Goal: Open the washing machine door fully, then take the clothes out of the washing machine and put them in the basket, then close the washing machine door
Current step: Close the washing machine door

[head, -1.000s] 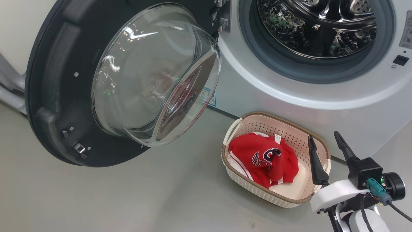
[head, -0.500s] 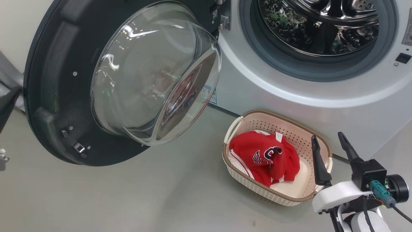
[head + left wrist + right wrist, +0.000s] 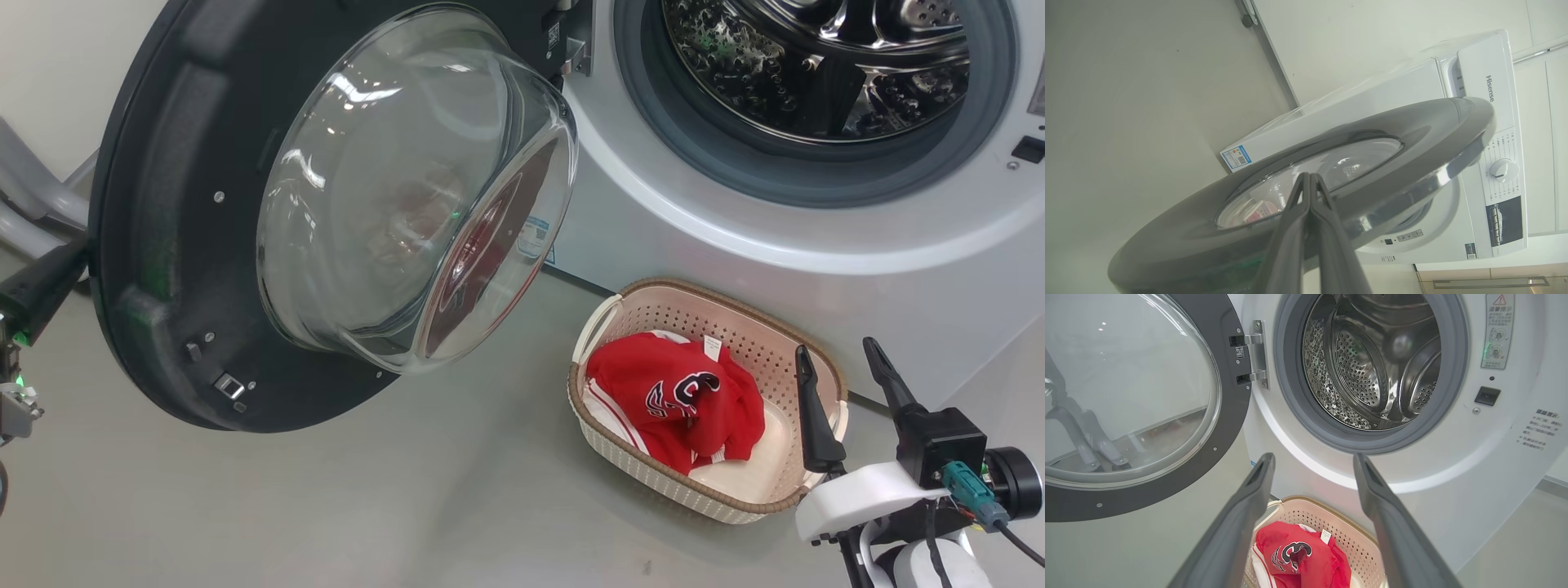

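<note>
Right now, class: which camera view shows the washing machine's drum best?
The right wrist view: it looks straight into the drum, back wall included. The head view crops it at the top. In the left wrist view the door covers it.

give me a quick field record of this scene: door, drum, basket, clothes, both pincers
door: washing machine door swung open, hinged left of the opening
drum: drum of the washing machine, no clothes visible inside
basket: basket on the floor in front of the machine
clothes: red clothes lying in the basket
left pincer: left pincer shut, empty, at the door's outer face; contact unclear
right pincer: right pincer open, empty, near the basket
</note>
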`<state>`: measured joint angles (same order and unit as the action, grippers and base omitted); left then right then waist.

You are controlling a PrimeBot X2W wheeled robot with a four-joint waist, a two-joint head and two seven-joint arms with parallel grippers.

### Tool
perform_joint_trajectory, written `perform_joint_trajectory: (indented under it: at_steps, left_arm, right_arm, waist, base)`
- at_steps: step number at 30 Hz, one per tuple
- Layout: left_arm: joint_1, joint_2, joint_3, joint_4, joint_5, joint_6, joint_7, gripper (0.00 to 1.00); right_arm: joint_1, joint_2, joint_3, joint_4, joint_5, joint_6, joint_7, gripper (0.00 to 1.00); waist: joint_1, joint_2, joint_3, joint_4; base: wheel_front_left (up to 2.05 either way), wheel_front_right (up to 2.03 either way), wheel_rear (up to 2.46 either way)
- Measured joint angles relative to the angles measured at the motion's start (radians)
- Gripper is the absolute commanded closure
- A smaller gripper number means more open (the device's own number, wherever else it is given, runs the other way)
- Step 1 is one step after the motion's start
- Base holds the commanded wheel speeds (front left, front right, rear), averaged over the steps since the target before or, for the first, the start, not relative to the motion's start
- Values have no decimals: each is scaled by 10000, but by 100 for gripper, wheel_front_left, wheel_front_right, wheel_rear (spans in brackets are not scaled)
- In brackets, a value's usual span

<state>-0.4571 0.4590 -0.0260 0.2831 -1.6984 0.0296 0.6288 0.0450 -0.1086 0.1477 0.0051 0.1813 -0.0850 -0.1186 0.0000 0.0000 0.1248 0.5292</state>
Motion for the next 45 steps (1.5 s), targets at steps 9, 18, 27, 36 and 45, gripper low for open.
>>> perform_joint_trajectory:
  at_steps: [9,18,27,36,45]
  left_arm:
    - [-2,-4,-359,-119,-182,-274,736,100]
    - [64,-318,-1087,-633,-336,-671,1705,100]
    - [477,-539,-1526,-1200,-704,-878,2336,100]
    - [755,-941,-1793,-1712,-974,-953,2648,100]
    - [907,-1233,-1831,-2134,-1402,-965,2709,100]
  right_arm:
    - [88,58,-82,-42,29,-58,-13,0]
    - [259,148,-276,-59,107,-148,-161,0]
    - [268,219,-209,-63,121,-157,-278,0]
    - [268,324,-27,-65,125,-157,-370,0]
    - [267,401,33,-142,184,-161,-468,0]
  waist:
    - [0,0,-63,17]
    - [0,0,-268,-95]
    - [0,0,-450,-553]
    - [0,0,-482,-1274]
    - [0,0,-358,-2191]
  base:
    - [0,0,0]
    - [0,0,0]
    - [0,0,0]
    - [0,0,0]
    - [0,0,0]
